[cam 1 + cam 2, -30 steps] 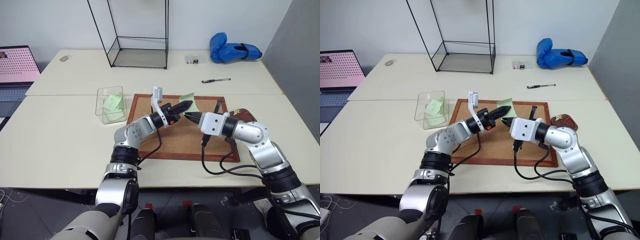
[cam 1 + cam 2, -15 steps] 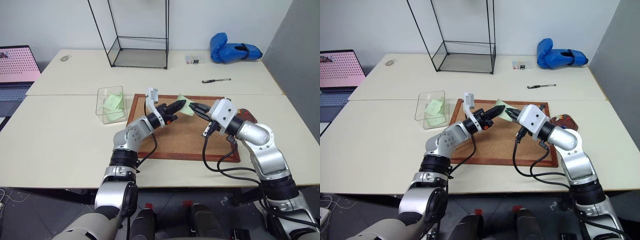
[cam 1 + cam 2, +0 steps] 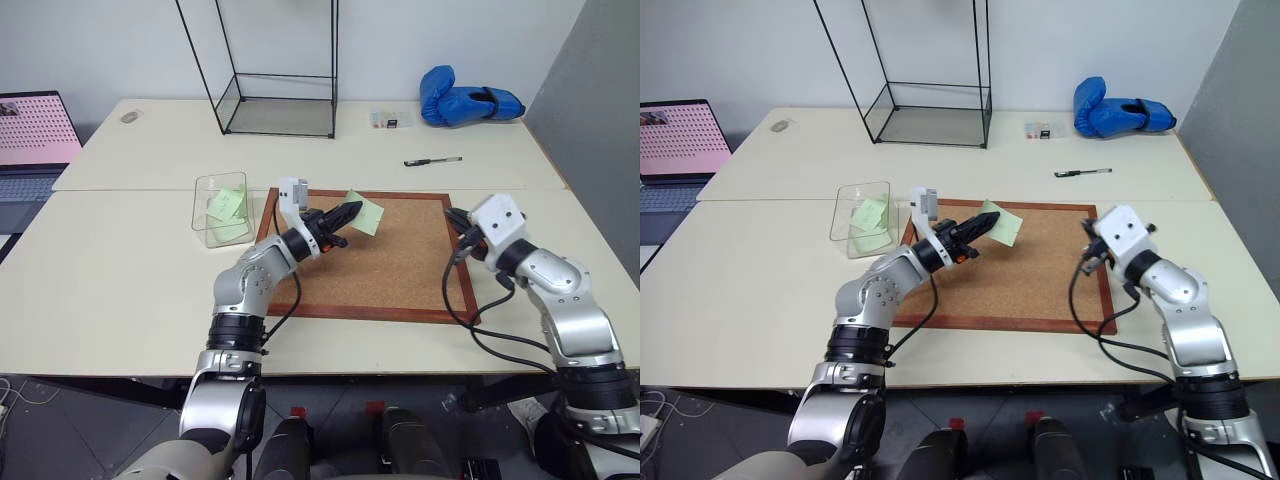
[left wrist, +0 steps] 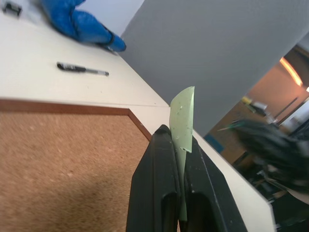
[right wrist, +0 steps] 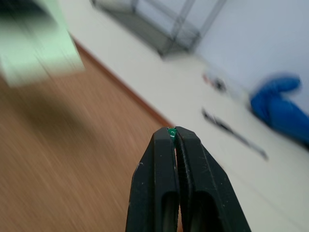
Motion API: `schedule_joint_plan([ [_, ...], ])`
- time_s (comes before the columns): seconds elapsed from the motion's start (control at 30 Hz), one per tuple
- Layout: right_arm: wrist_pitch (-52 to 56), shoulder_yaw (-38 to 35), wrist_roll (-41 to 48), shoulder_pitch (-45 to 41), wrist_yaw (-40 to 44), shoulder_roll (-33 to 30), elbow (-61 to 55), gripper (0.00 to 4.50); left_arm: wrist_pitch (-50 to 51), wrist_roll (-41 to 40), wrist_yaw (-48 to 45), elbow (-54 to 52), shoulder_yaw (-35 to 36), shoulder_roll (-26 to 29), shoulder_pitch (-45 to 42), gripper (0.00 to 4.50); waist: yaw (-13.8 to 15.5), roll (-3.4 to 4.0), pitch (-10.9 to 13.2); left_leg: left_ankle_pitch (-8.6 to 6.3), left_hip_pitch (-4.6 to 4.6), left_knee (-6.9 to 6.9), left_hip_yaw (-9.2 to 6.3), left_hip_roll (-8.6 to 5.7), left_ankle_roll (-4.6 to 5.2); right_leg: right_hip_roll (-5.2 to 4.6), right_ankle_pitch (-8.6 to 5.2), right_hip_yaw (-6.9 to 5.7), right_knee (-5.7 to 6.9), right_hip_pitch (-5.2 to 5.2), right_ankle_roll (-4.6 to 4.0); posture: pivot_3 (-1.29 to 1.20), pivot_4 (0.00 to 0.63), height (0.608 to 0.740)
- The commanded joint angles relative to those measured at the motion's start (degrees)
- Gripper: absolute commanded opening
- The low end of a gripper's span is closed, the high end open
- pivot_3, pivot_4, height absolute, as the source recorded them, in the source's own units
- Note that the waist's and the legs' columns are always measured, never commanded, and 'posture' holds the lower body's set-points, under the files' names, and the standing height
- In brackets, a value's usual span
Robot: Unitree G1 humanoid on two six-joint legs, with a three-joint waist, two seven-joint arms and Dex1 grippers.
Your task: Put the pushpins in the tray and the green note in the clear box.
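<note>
A pale cream bench (image 3: 120, 280) fills the frame, set against a white wall, with a grey partition at the right edge. A cork board (image 3: 390, 262) lies at centre. My left pincer (image 3: 347, 212) is clamped on the green note (image 3: 365, 211), holding it above the board's upper left part. My right pincer (image 5: 174, 133) is closed at the board's right edge; a tiny green speck shows between its tips, too small to say for certain that it is a pushpin. The clear box (image 3: 222, 208), left of the board, already holds green paper. At the top stand a black-framed glass case (image 3: 275, 70), a blue glove (image 3: 465, 100) and a pen (image 3: 432, 160). A laptop (image 3: 35, 150) is cut off at upper left. I cannot make out the tray.
</note>
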Motion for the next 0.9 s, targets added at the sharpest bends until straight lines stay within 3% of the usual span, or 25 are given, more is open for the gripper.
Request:
schedule_joint_plan([
  [0.03,-2.5,0.6,-4.7,-1.8,-2.1,-2.7,6.3,0.0,-1.8,1.9,0.1,-6.8,-2.8,1.1,1.3,0.04,0.0,0.0,0.0,0.0,0.0,0.0,0.02,0.0,0.0,0.0,0.0,0.01,0.01,0.0,0.0,0.0,0.15,0.74],
  [0.3,-6.6,3.7,-9.5,-8.8,-3.1,-4.2,22.0,0.0,-2.6,3.2,0.1,-9.2,-5.0,2.1,2.2,0.04,-0.1,0.0,0.0,0.0,0.0,0.01,0.05,0.0,0.0,0.01,0.0,0.03,-0.01,0.01,0.0,0.0,0.15,0.74],
  [0.5,-6.9,3.9,-10.0,-11.2,-2.9,-4.3,26.2,1.41,-2.7,3.2,0.1,-9.3,-5.2,2.2,2.5,0.0,0.0,0.0,0.0,0.0,-0.02,0.01,0.04,-0.02,0.0,0.0,0.0,0.03,-0.02,0.01,0.0,0.0,0.15,0.74],
  [0.9,-4.6,1.3,-8.6,-13.4,-3.3,-5.3,21.9,3.97,-3.5,3.3,0.5,-8.7,-5.1,2.3,1.1,0.0,0.0,0.0,0.0,0.0,-0.01,0.01,0.04,-0.01,0.0,0.0,0.0,0.03,0.0,0.01,0.0,0.0,0.15,0.74],
])
